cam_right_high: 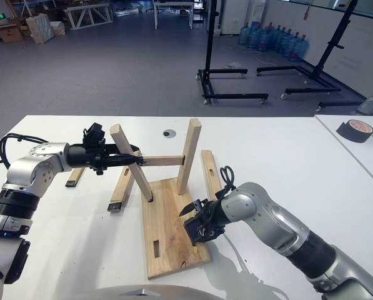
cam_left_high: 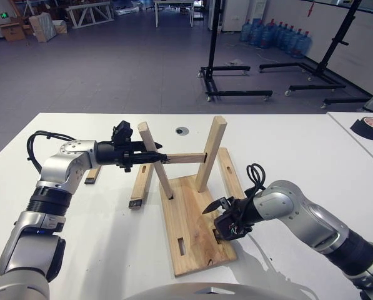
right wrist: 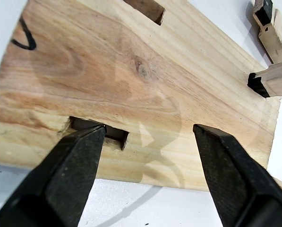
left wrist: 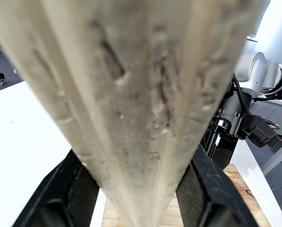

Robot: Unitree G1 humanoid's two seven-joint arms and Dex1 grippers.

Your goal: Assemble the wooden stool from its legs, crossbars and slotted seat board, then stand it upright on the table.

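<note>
Slotted seat board (cam_left_high: 189,219) lies flat on the white table (cam_left_high: 298,150), lower centre of frame. Two legs (cam_left_high: 211,153) joined by a crossbar (cam_left_high: 186,158) stand tilted on it. Left gripper (cam_left_high: 158,157) pinches the left-hand leg (cam_left_high: 150,140). Right gripper (right wrist: 149,130) is spread over the board's near slot (right wrist: 116,135).

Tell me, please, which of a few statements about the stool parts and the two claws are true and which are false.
1. The seat board lies flat on the table. True.
2. The right claw grips a leg. False: it is open over the seat board, beside a slot, and holds nothing.
3. The left claw is shut on a tilted leg. True.
4. Every wooden piece stands on the seat board. False: a loose piece lies on the table to the board's left.
</note>
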